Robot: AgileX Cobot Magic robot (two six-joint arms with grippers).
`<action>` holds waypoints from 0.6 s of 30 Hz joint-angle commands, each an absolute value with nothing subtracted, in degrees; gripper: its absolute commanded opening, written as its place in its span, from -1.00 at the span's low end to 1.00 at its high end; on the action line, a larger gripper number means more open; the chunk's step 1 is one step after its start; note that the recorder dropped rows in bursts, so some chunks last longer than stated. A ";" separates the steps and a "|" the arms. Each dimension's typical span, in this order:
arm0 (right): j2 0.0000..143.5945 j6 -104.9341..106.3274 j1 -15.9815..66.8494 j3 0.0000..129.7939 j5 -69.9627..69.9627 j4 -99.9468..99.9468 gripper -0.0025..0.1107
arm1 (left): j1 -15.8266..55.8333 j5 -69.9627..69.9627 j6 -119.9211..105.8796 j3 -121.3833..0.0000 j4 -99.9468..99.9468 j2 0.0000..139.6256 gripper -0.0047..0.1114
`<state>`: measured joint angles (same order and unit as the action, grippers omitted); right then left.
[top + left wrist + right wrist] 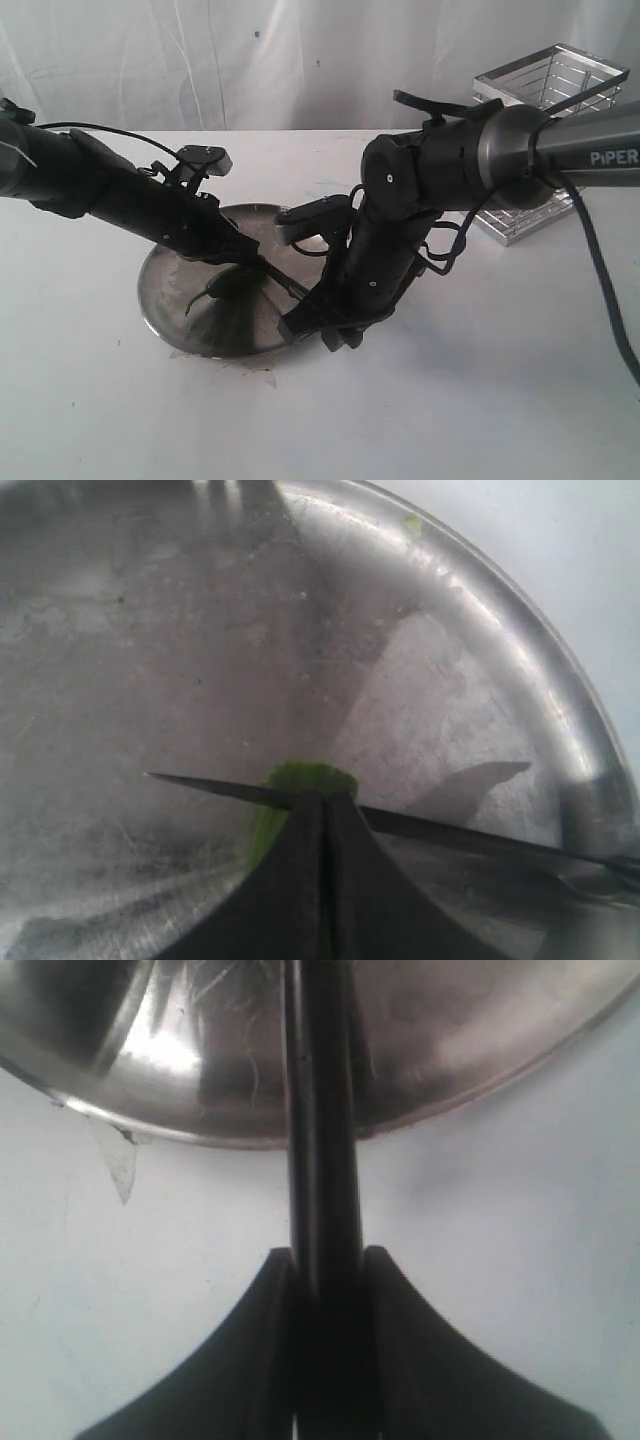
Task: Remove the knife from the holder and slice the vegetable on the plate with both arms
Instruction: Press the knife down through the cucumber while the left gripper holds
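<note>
The steel plate [165, 285] lies at the table's middle. The green chili pepper [305, 777] rests on the plate [150, 630], and my left gripper [322, 798] presses on it from above with shut fingers. In the exterior view the left gripper [243, 270] reaches in from the left over the pepper [207, 292]. My right gripper [325, 1260] is shut on the knife's black handle [322, 1160], just outside the plate's rim [480, 1070]. The dark blade [440, 830] lies across the pepper, right at the left fingertips. The right gripper [310, 322] sits at the plate's near right edge.
The chrome wire holder [550, 140] stands at the back right, behind the right arm's grey tube [590, 145]. A small green scrap [412, 523] lies on the plate's rim. A clear scrap of tape [118, 1165] sticks out from under the plate's edge.
</note>
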<state>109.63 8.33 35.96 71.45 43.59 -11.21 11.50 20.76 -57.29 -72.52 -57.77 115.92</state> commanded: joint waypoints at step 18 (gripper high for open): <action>109.47 7.32 35.93 71.95 42.56 -10.62 -0.96 | 11.47 13.37 -64.30 -69.49 -70.96 112.16 -0.92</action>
